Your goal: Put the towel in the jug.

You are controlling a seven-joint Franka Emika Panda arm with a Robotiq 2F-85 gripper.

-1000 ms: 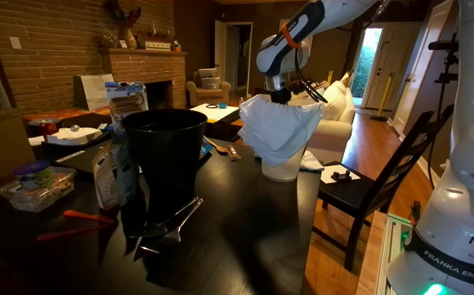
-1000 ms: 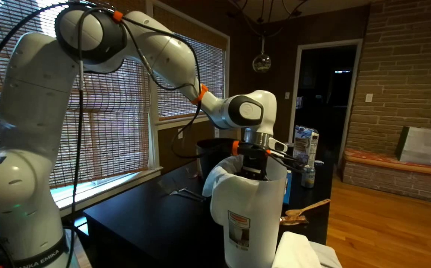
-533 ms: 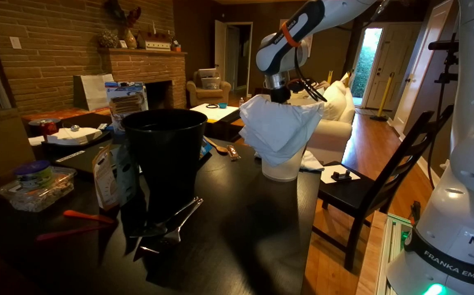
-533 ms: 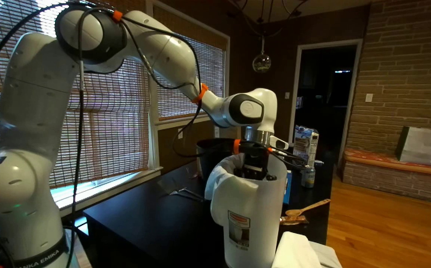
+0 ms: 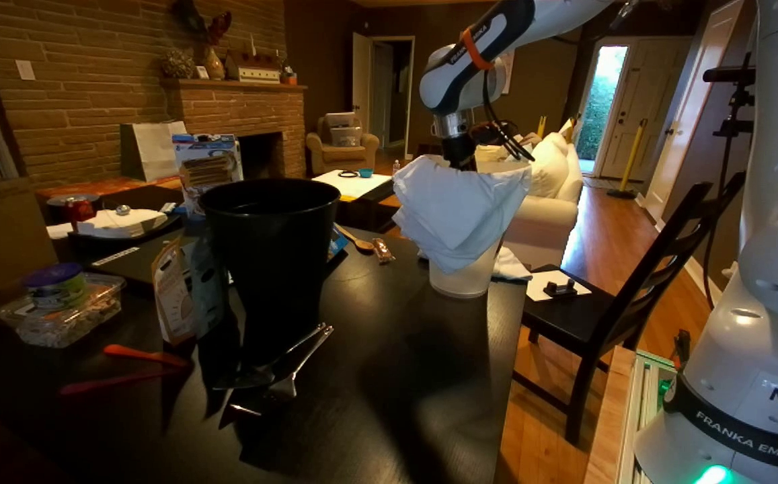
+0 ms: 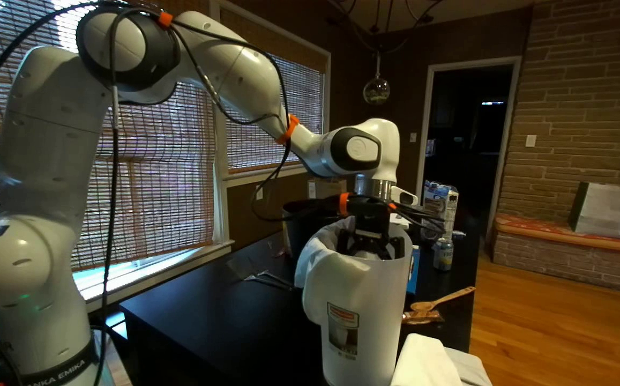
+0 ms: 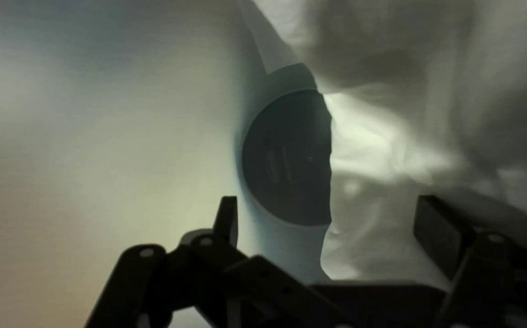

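The white jug (image 6: 363,321), a tall bin-like container with a label, stands upright near the table's edge in both exterior views. A white towel (image 5: 459,208) drapes over its rim, partly outside and partly inside. My gripper (image 6: 371,247) is at the jug's mouth, pointing down. In the wrist view the gripper (image 7: 329,221) has its jaws wide apart, the towel (image 7: 377,218) lying below and toward the right finger (image 7: 441,234). Part of the jug's dark round bottom (image 7: 286,159) shows beside the cloth. Nothing is clamped between the fingers.
A tall black bin (image 5: 271,269) stands on the dark table, with silver tongs (image 5: 301,366) near it. Folded white cloth (image 6: 430,364) lies beside the jug. A wooden spoon (image 6: 443,299), a can (image 6: 443,254) and a box (image 6: 438,209) are nearby. A chair (image 5: 584,319) stands by the table.
The jaws have spread apart, letting go of the towel. The gripper has risen a little in the jug's mouth, while the towel stays draped over the rim.
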